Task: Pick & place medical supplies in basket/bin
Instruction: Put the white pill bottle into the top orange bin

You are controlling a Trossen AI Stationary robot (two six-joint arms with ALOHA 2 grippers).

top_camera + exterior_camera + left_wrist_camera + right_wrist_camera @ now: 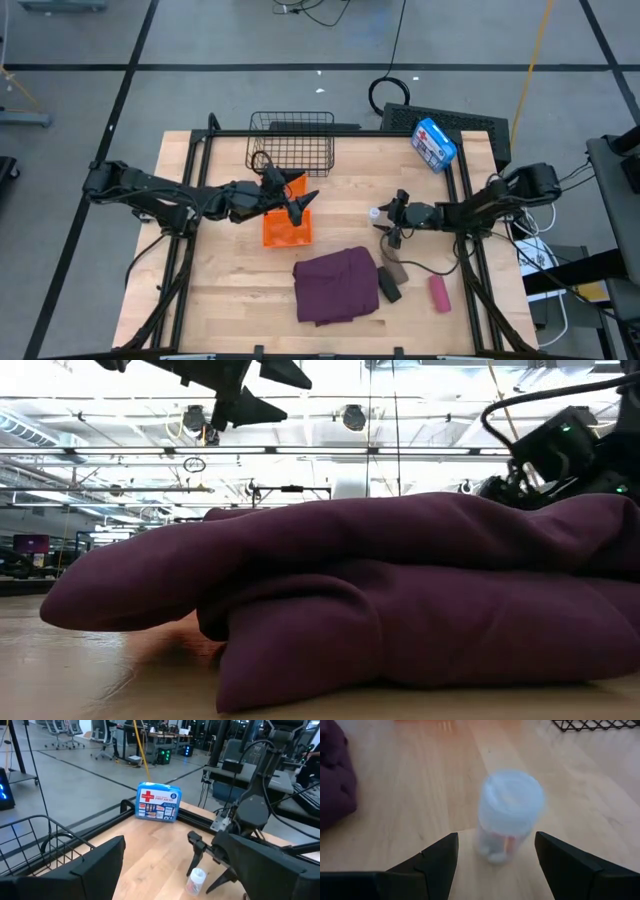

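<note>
High view is showing the right hand (pixel 385 220) reaching in from the bench's right side, its fingers spread wide around a white vial (pixel 374 213) standing on the bench (pixel 230 290). The right wrist view is showing that vial (pixel 509 815) upright between the open fingers (pixel 432 862), not yet gripped. The left hand (pixel 297 204) is hovering open over the orange bin (pixel 287 232), just in front of the black wire basket (pixel 292 142). The purple cloth (pixel 337 283) is lying bunched at the bench's front, with the brown roll (pixel 392 270), black roll (pixel 388 284) and pink roll (pixel 438 293) just beside it to the right. The blue-and-white box (pixel 158 801) at the back edge is carrying a red cross and the words "FIRST AID KIT".
</note>
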